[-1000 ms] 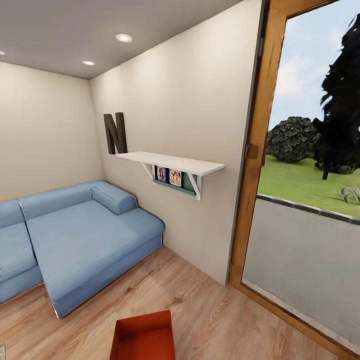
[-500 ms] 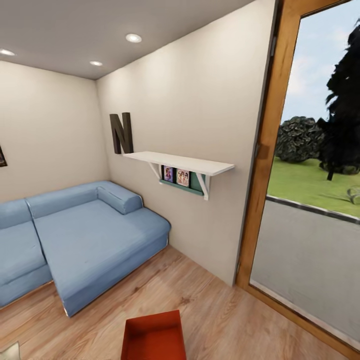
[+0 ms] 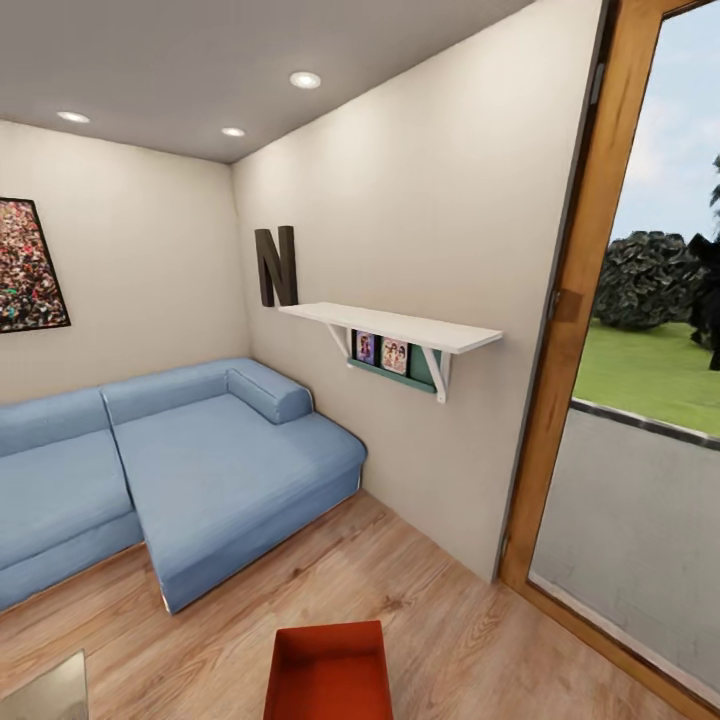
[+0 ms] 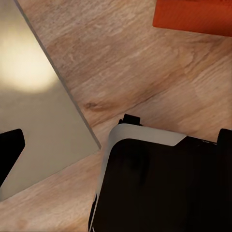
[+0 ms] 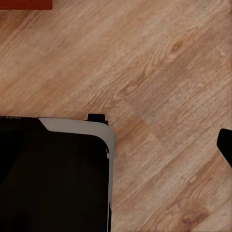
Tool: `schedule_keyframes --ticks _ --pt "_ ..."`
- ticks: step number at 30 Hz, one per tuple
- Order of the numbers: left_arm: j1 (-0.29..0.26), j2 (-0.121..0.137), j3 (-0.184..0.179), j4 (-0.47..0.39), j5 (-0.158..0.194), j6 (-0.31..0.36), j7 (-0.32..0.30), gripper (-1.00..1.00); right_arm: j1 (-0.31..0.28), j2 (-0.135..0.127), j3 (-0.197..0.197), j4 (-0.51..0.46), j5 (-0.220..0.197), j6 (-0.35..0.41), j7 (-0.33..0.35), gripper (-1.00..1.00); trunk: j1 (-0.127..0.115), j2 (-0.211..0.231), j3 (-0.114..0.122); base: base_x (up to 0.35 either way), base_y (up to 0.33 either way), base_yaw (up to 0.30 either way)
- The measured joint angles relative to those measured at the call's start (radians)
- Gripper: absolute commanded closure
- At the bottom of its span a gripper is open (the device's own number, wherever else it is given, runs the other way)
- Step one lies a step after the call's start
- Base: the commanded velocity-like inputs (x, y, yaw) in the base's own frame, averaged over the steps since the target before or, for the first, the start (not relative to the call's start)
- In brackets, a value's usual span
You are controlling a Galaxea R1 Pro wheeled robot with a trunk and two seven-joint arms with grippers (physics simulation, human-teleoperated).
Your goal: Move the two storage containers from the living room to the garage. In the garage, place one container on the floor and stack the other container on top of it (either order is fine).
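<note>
Head camera faces the sofa [image 3: 180,470] corner; both wrist cameras look down at plank floor [image 5: 159,63].

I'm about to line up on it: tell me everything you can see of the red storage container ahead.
The storage container is an orange-red, plastic-looking rectangular bin, lidless, with low walls and an empty inside. It sits upright and flat on the light wood plank floor, at the bottom edge of the head view, which cuts off its near end. Nothing else touches it; the blue sofa stands apart, farther back to the left. The left wrist view catches one of its orange-red edges.
</note>
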Motion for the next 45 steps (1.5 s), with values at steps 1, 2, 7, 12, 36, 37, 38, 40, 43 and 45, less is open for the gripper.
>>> schedule_keyframes --ticks 1,2,7,12,36,37,38,40,43,45 --pt "0.000 0.000 0.000 0.000 0.000 0.000 0.000 -1.00 0.000 0.000 0.000 0.000 0.000 0.000 0.000 -1.00 0.000 0.000 0.000 0.000 0.000 0.012" --pt "0.000 0.000 0.000 0.000 0.000 0.000 0.000 -1.00 0.000 0.000 0.000 0.000 0.000 0.000 0.000 -1.00 0.000 0.000 0.000 0.000 0.000 0.010" --pt "0.000 0.000 0.000 0.000 0.000 0.000 0.000 -1.00 0.000 -0.001 0.001 -0.001 0.003 -0.001 0.000 -1.00 0.000 0.000 0.000 0.000 0.000 0.003" --pt "0.001 0.000 0.000 0.000 0.000 0.000 0.000 -1.00 0.000 0.000 0.002 -0.001 0.004 0.000 0.000 -1.00 0.000 0.000 0.000 0.000 0.000 0.000" --pt "0.000 0.000 0.000 0.000 0.000 -0.001 0.000 -1.00 0.000 0.000 0.003 -0.001 0.004 0.003 0.002 -1.00 0.000 0.000 0.000 0.000 0.000 0.171" --pt "0.000 0.000 0.000 0.000 0.000 -0.001 0.000 -1.00 0.000 0.000 0.003 -0.001 0.004 0.003 0.002 -1.00 0.000 0.000 0.000 0.000 0.000 0.008" --pt "0.000 0.000 0.000 0.000 0.000 -0.001 0.000 -1.00 0.000 0.000 0.003 -0.001 0.004 0.003 0.002 -1.00 0.000 0.000 0.000 0.000 0.000 0.006" --pt "0.000 0.000 0.000 0.000 0.000 -0.001 0.000 -1.00 0.000 0.000 0.003 -0.001 0.003 0.003 0.002 -1.00 0.000 0.000 0.000 0.000 0.000 0.003" --pt "0.000 0.000 0.000 0.000 0.000 -0.001 0.000 -1.00 0.000 0.000 0.003 -0.001 0.003 0.003 0.002 -1.00 0.000 0.000 0.000 0.000 0.000 0.000" --pt "0.000 0.000 0.000 0.000 0.000 -0.001 0.000 -1.00 0.000 0.000 0.003 -0.001 0.003 0.002 0.001 -1.00 0.000 0.000 0.000 0.000 0.000 0.000"
